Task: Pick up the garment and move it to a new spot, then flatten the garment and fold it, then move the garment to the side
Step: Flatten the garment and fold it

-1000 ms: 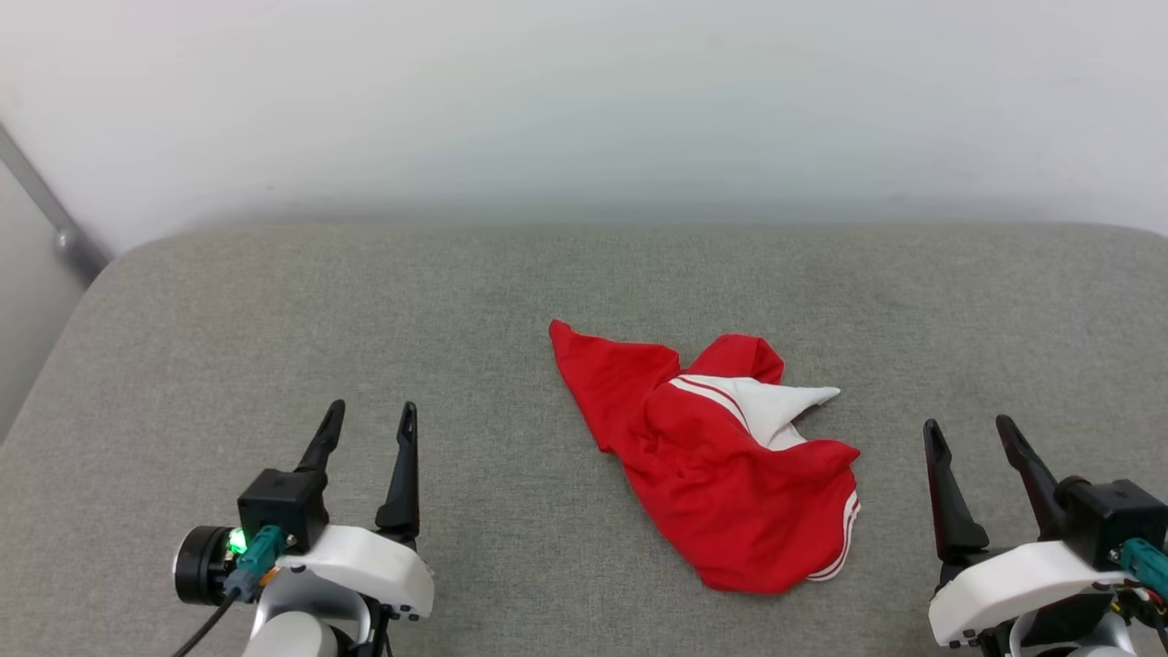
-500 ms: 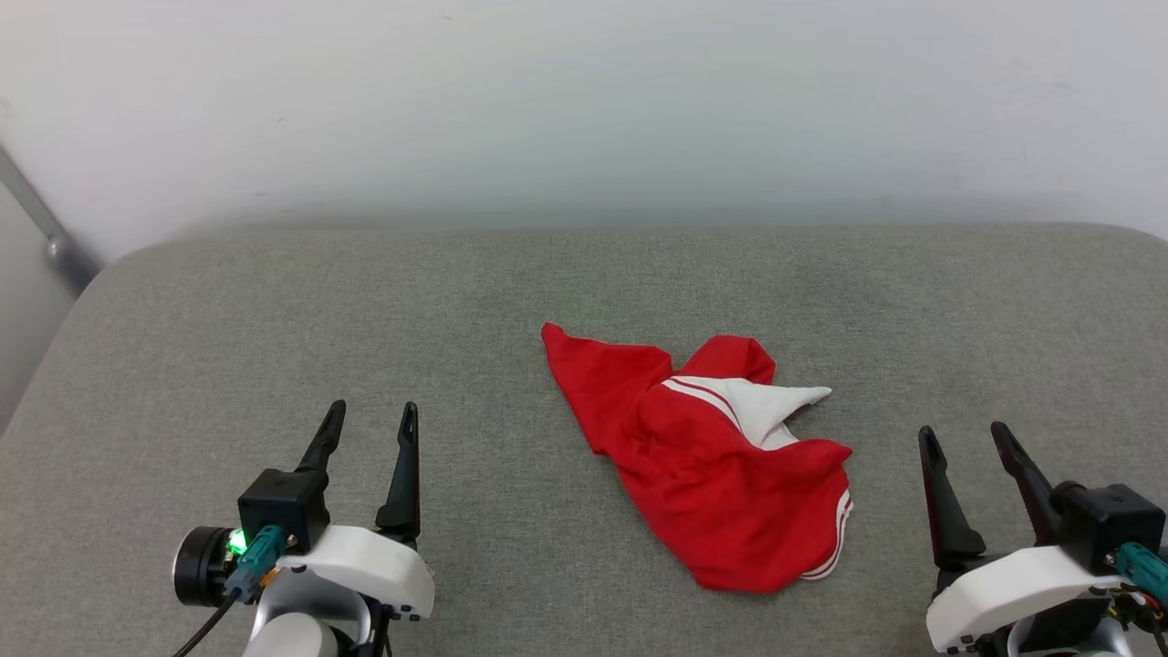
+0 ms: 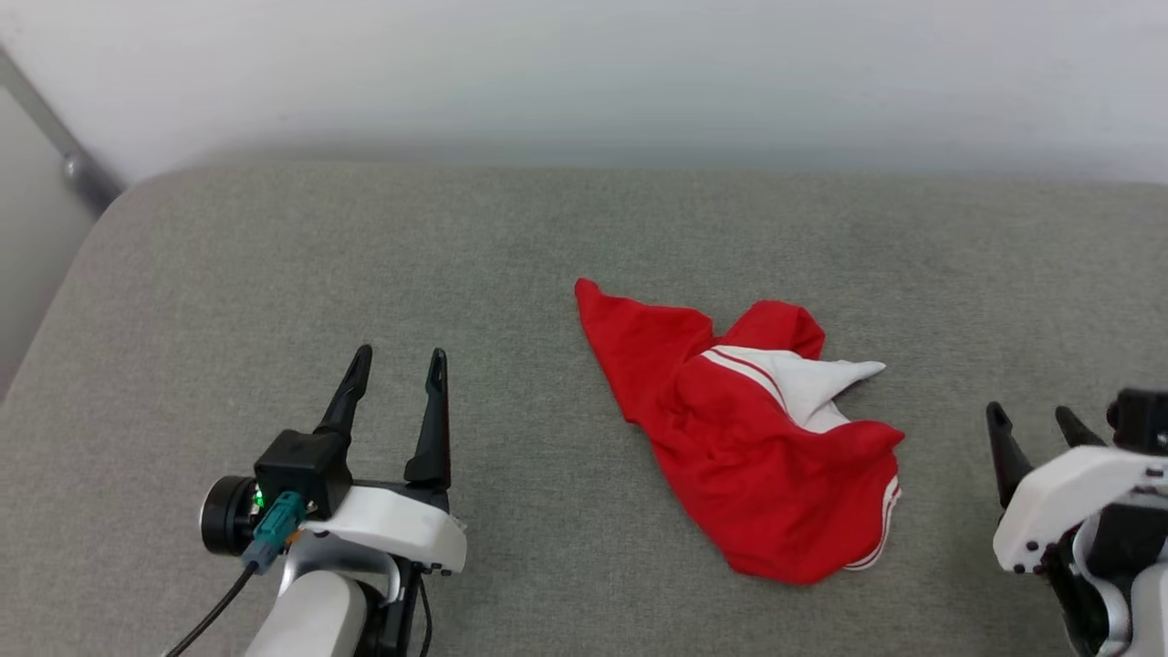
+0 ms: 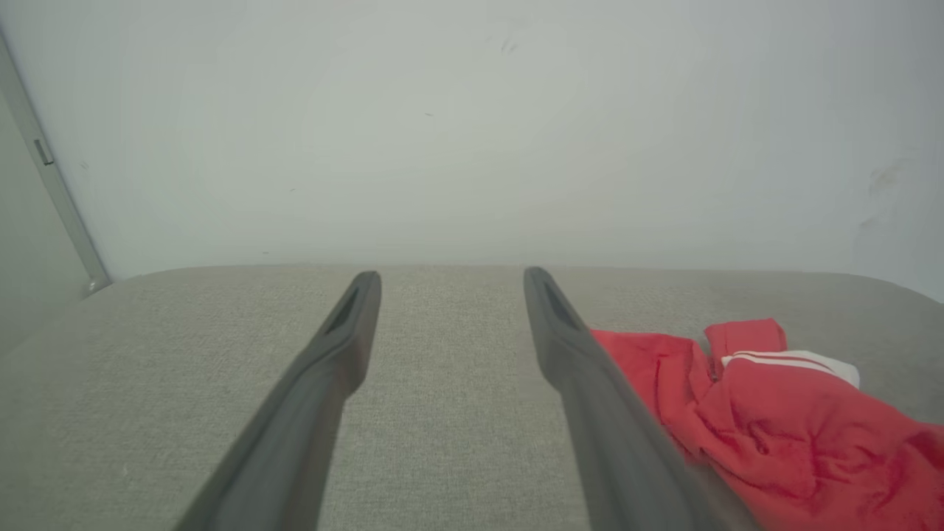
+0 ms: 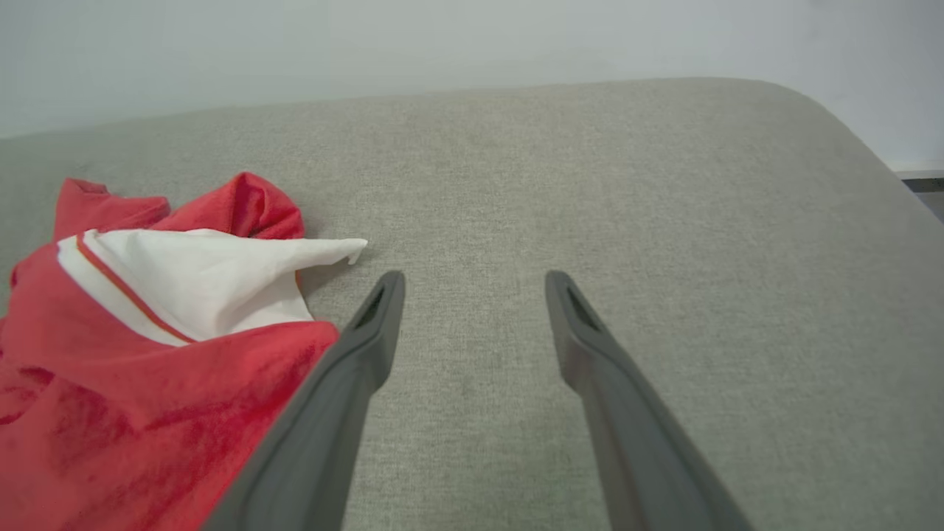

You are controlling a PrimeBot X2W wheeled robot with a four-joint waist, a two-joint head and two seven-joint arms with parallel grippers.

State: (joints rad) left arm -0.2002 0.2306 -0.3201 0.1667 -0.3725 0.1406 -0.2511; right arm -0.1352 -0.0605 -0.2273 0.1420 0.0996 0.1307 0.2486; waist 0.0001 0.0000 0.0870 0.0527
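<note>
The grey padded surface [image 3: 274, 274] had only shifted with the head camera; the garment [image 3: 757, 474] lay crumpled right of centre, unmoved. The left gripper [image 3: 400, 351] and right gripper [image 3: 1029, 415] stood spread and empty, so pick-up hadn't begun.

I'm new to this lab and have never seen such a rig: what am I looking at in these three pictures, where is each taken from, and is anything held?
This is a robot with two arms. The picture showing both arms comes from its head camera, looking down at a grey fabric-covered padded surface. Its left end effector and right end effector, each two long dark fingers, stand open and hold nothing. Between them lies a crumpled red jersey T-shirt with a white sleeve, touched by neither. The other two pictures come from wrist cameras, each looking along that arm's own fingers, with the shirt off to one side.
</note>
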